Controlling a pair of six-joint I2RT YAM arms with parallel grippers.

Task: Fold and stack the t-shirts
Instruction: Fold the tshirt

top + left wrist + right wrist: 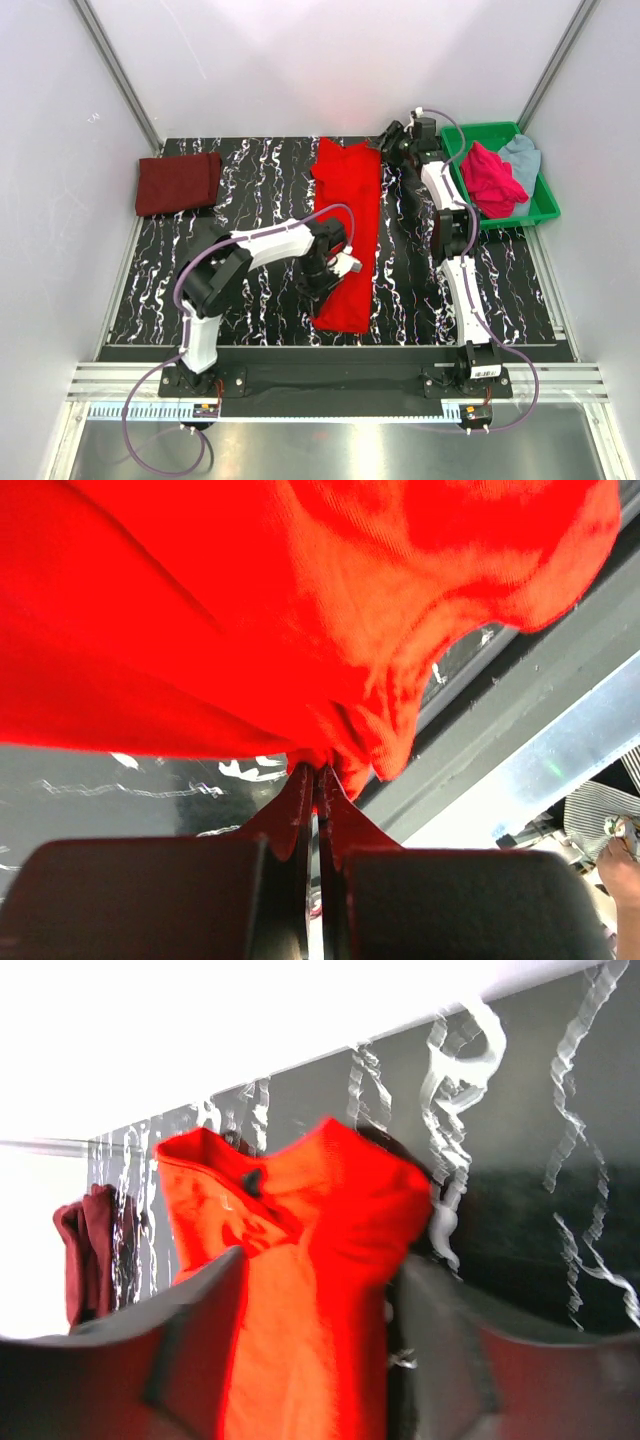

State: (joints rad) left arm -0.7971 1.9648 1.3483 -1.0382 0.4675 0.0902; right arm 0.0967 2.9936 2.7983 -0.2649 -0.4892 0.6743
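Note:
A bright red t-shirt (347,215) lies as a long narrow strip down the middle of the dark marbled table. My left gripper (335,266) is shut on a bunched edge of the red cloth near its front end, and the left wrist view shows the jaws (318,772) pinched together on that fold. My right gripper (393,140) hangs just off the shirt's far right corner. Its jaws stand wide apart (320,1260), with the red t-shirt (300,1260) lying beyond them and nothing gripped. A folded dark maroon t-shirt (178,183) rests at the far left.
A green plastic tray (545,207) at the far right holds a crumpled magenta-pink t-shirt (492,180) and a pale grey-blue one (523,156). White walls close in the table on three sides. The metal rail with the arm bases runs along the near edge.

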